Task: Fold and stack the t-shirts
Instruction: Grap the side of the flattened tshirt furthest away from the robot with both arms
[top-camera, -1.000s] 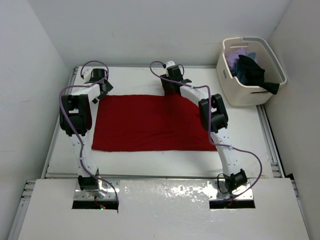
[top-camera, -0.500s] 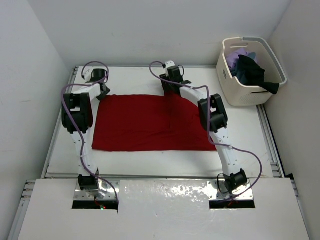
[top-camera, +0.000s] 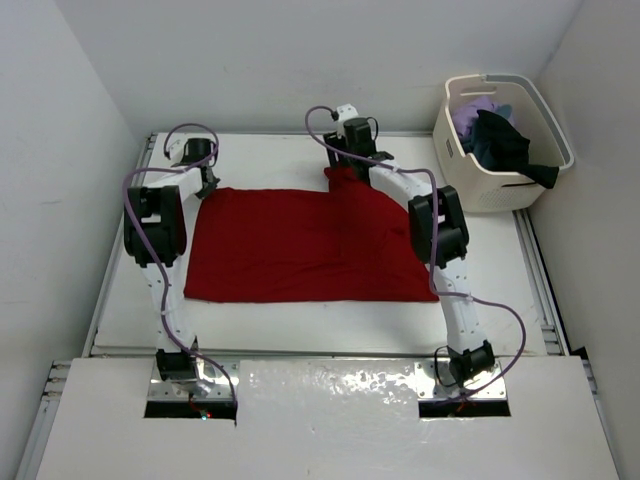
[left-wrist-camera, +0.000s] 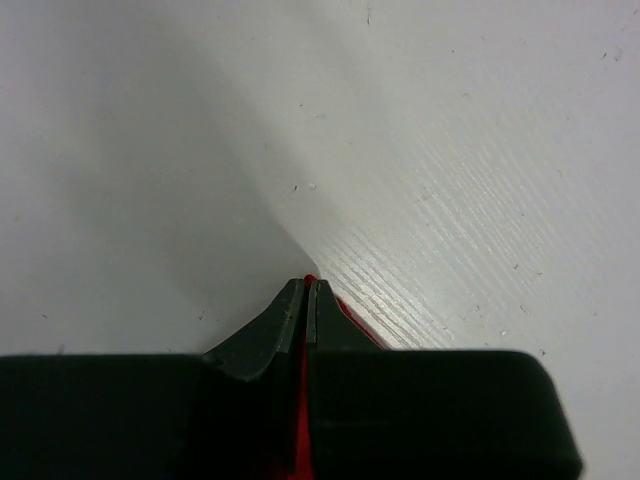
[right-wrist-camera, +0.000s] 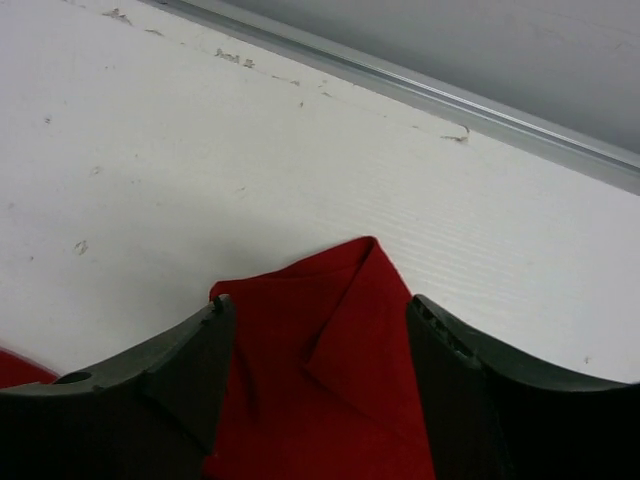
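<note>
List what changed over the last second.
The left pincer shut on the red t-shirt's far left corner. The right pincer rose, jaws apart astride the cloth, and the shirt's far edge now peaks there. The rest of the shirt and the basket with the other t-shirts stayed put.

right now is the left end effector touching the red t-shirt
Touching. The left wrist view shows the left end effector shut, with a sliver of the red t-shirt pinched between its fingers.
</note>
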